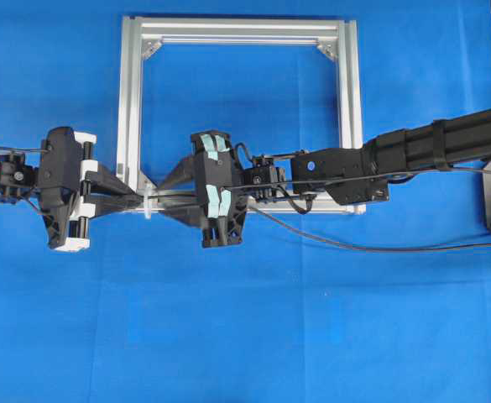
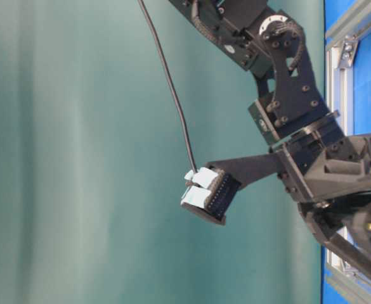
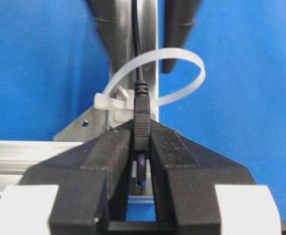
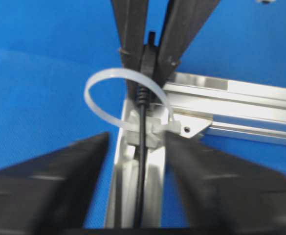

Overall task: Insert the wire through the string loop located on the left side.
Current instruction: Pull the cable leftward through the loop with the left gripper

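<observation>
Blue cloth (image 1: 245,336) covers my whole table, and a silver frame (image 1: 130,101) lies flat on it. I see the wire (image 3: 137,54) running along the frame's near rail, going straight through the white string loop (image 3: 182,54) at the left corner. Its plug end points toward my left gripper (image 3: 142,142), which pinches the plug tight. My right gripper (image 4: 135,147) sits on the other side of the loop, fingers spread apart, with the wire lying loose between them.
</observation>
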Available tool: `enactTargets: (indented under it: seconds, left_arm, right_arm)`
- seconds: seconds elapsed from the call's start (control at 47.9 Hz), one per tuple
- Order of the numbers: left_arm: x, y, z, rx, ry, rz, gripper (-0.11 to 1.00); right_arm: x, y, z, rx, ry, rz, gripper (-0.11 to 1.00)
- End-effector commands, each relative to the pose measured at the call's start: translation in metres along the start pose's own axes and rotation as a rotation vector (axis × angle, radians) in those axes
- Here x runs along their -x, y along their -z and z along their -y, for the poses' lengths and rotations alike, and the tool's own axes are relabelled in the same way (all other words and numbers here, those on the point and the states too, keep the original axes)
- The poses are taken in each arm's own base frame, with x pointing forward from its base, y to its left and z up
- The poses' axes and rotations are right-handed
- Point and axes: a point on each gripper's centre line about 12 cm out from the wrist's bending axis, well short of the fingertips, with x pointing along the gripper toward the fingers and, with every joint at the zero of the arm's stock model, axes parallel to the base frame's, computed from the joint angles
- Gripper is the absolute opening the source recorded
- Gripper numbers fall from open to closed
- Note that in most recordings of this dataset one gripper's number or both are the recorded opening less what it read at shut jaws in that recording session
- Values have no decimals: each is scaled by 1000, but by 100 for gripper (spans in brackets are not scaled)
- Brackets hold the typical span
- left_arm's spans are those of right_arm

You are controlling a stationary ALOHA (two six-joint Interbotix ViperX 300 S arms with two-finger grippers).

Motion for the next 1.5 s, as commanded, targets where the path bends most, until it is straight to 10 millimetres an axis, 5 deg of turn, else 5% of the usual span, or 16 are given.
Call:
enactTargets:
  seconds: [0.0,0.125,1.065,1.483]
  left_arm:
    - [1,-6,1,-3,4,24,6]
    - [3,-6,1,-2,4,29,6]
    - [82,7,0,49,28,-82,6]
    - [90,7,0,116,30,-87,6]
  right_arm:
    - [3,-15,-1,-7,-1,39,66]
    - [3,-14,-1,-7,-1,37,93]
    - [3,-15,-1,-10,-1,39,90]
    - [3,-15,-1,-10,-1,40,90]
